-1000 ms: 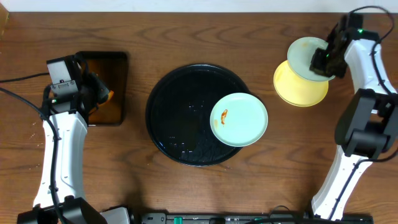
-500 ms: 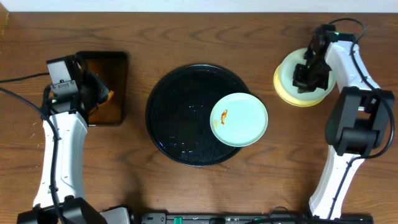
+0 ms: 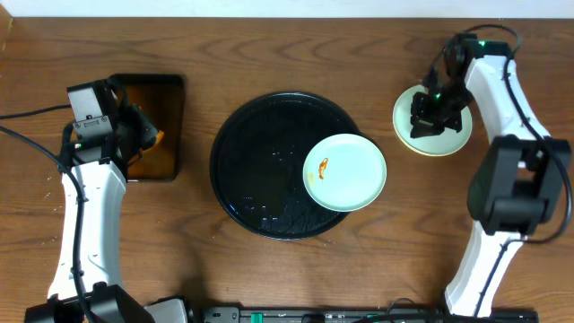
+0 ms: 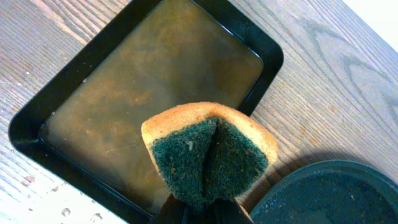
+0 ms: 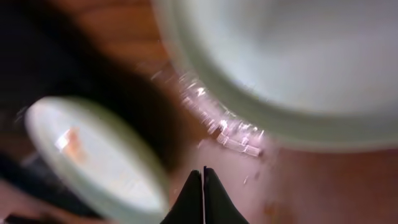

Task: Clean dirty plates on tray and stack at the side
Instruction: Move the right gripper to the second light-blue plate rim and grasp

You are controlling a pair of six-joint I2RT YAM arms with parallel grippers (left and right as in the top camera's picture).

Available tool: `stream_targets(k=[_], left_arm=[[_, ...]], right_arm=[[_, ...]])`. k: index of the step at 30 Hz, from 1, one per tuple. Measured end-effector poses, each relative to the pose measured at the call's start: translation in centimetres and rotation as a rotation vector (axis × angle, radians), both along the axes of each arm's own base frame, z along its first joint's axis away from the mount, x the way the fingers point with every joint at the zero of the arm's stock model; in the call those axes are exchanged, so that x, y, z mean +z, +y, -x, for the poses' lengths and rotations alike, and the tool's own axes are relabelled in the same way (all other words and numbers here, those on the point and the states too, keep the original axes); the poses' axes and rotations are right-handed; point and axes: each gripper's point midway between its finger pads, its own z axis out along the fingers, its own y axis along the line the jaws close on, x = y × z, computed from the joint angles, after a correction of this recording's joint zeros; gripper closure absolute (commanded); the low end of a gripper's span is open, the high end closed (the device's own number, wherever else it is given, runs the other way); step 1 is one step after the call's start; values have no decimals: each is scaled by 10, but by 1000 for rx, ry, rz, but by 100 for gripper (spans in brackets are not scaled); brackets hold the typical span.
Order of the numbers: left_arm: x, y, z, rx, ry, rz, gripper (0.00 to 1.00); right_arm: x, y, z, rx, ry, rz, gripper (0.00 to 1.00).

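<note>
Right arm has swung in since a second ago and parked the clean mint plate (image 3: 438, 145) on top of the yellow plate, which is pretty much covered from above now, so there's a stack sitting off to the right of the big round tray (image 3: 260, 135). The right pincer (image 3: 429, 115) is low over that stack with its fingers pinched together on nothing, going by the wrist view. The left pincer (image 3: 143, 135) hasn't budged. It's clenched on the sponge (image 4: 211, 155), out to the left of the tray over the small rectangular tray (image 4: 74, 99) of brown liquid. One dirty plate (image 3: 345, 172) is left, with an orange smear, on the tray's right side and hanging over its rim. That overhang is what worries me. Push down with the sponge on the outer edge and the plate could tip or skate onto the desk (image 3: 179, 269). Also, if the right pincer pulls away sideways instead of up, it could drag the top plate off the stack. A soggy sponge may drip too.
</note>
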Motion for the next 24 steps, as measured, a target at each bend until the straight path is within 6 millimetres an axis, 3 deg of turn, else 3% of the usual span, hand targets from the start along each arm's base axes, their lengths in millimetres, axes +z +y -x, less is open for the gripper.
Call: stream_targets(k=[1,2,3,4,5,8,12,16,21,24], left_arm=[[0,0,0,-1,0,0,92],[0,0,0,-1,0,0,92],[0,0,0,0,0,0,92],[0,0,0,-1,1,0,92],[0,0,0,-1,1,0,92],[0,0,0,0,1,1,92],[0,0,0,-1,1,1,92],[0,0,0,-1,1,1,92],[0,0,0,-1,1,1,92],[0,0,0,0,1,1,92]], right_arm=[[9,3,1,13,-19,1,78],[25,10,4,35,-56,7,58],[35,15,6,55,-80,12,45],[48,22,10,81,-109,28,20],[58,28,14,102,-128,36,9],[78,45,33,171,-144,66,11],[76,60,43,225,-135,109,11],[55,64,52,231,-93,141,12],[0,67,64,204,-39,134,11],[-15,71,67,202,-36,105,12]])
